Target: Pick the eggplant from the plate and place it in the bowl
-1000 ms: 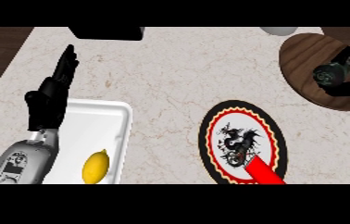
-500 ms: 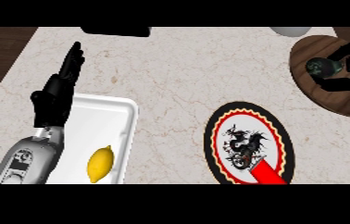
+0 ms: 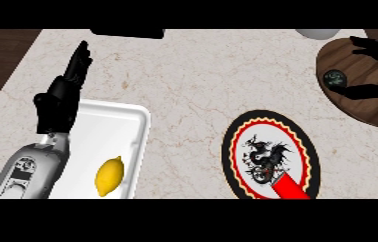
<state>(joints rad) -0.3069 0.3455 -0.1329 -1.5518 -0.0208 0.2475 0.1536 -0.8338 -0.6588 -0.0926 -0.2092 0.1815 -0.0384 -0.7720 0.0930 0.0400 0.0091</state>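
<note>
Beige marbled stone is seen as the counter [image 3: 192, 76] in the head view. Near its left edge the left hand [image 3: 57, 103] is held still, its fingers straight, pressed together and pointed toward the far edge, with nothing held. Just beside it, at the near left corner, a white tray [image 3: 133, 123] is set, and a lemon [image 3: 109, 176] is laid in it. Toward the near edge, right of the middle, a round plate [image 3: 229, 147] with a black and red rim and a dark dragon figure is placed; a red bar [image 3: 289, 190] is shown at its near side. At the right edge a brown wooden bowl [image 3: 347, 61] is seen, and the dark eggplant [image 3: 334, 78] is found inside it. Only black fingers of the right hand [image 3: 363, 92] are shown over the bowl, spread wide apart with the lower one's tip still at the eggplant's near edge.
</note>
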